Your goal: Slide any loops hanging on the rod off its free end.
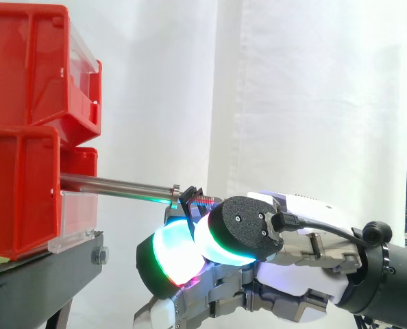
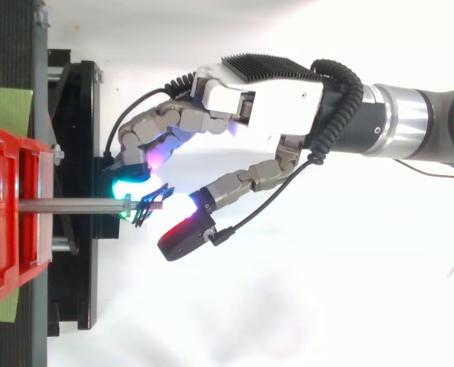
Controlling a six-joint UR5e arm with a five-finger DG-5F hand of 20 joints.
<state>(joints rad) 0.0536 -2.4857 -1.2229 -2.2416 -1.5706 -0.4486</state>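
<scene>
The thin black loop (image 1: 187, 199) hangs near the threaded free end of the smooth steel rod (image 1: 114, 186), so the sliding-off looks nearly done. The hand (image 2: 265, 107) has its fingers (image 2: 131, 182) curled round the loop from beneath the rod. The next move, I judge, is a straight pull past the tip without snagging the threads.

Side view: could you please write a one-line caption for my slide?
Hand below a black loop near the free end of the rod projecting from red bins.
</scene>
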